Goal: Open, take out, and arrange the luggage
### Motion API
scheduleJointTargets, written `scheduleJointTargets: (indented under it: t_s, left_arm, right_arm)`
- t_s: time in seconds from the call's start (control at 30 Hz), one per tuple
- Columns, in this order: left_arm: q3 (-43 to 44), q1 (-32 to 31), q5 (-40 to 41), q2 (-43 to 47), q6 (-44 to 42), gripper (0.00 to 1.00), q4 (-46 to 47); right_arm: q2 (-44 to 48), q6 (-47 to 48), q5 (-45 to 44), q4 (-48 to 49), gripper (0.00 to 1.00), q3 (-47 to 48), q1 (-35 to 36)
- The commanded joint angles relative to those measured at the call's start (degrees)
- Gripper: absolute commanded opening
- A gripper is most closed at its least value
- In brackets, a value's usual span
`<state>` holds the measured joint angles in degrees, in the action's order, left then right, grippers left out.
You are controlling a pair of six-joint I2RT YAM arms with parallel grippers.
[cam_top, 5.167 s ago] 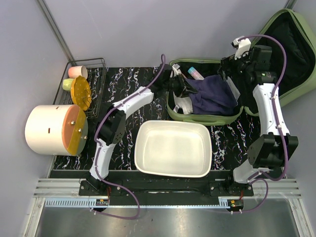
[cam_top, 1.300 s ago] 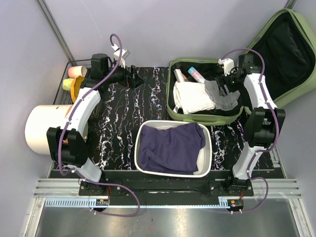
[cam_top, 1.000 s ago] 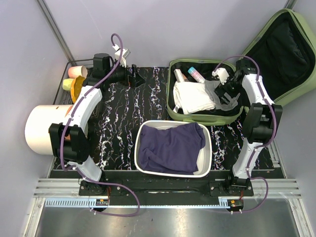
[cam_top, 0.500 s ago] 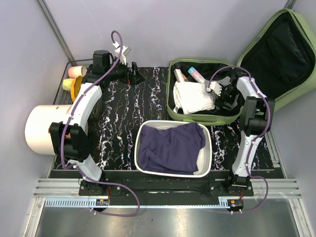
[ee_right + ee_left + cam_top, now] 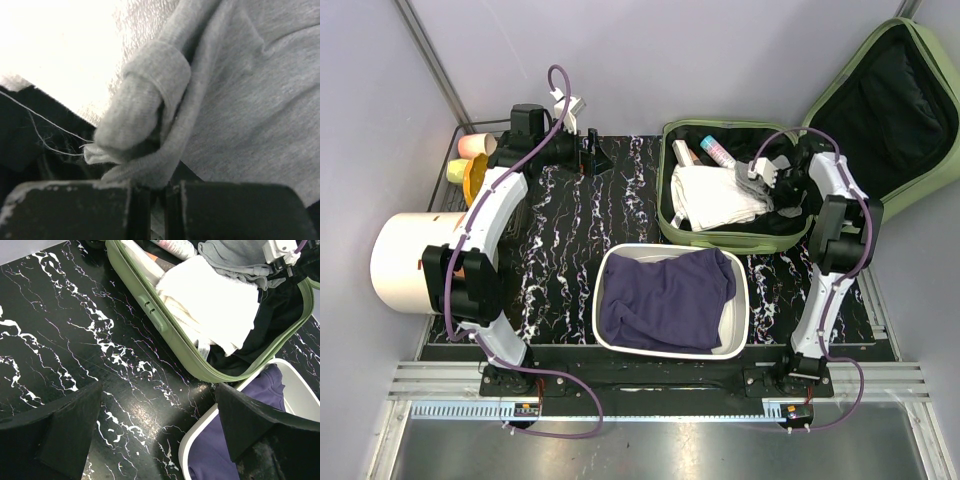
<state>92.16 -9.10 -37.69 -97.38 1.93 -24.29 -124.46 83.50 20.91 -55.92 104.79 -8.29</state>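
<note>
Your right jaws clenched on gray garment [image 5: 150,110] inside suitcase [image 5: 170,332], ready for lift toward bin [image 5: 740,325]; left jaws released, parked aside over table [image 5: 560,240].

Robot lab / test cell, not a home. Evidence: left arm [image 5: 485,215] & right arm [image 5: 842,205] bolted to alu rail [image 5: 435,378] at near edge, purple cables [image 5: 556,82] hanging loose. Plain grey partition walls [image 5: 650,60] left & far. Marble-print tabletop [image 5: 555,260] w/ staged props: luggage [image 5: 665,190] far right, white bin [image 5: 672,351] near centre, white drum [image 5: 415,262] left.
</note>
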Motion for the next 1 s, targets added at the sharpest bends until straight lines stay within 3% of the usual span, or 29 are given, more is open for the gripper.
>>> scheduleJointTargets:
  t_s: [0.0,0.63,0.97]
  left_arm:
    - [2.5,0.05,-0.01,0.35,-1.14,0.99,1.0]
    - [0.57,0.49,-3.96,0.0,1.93,0.99,3.46]
    - [1.62,0.49,-4.67,-0.79,0.88,0.99,4.43]
  right_arm:
    - [6.42,-3.34,3.96,-3.93,0.0,3.66,-1.37]
    - [9.42,-22.58,9.41,-14.21,0.0,22.2,-3.83]
    - [12.84,-20.49,16.88,-19.39,0.0,29.93,-2.08]
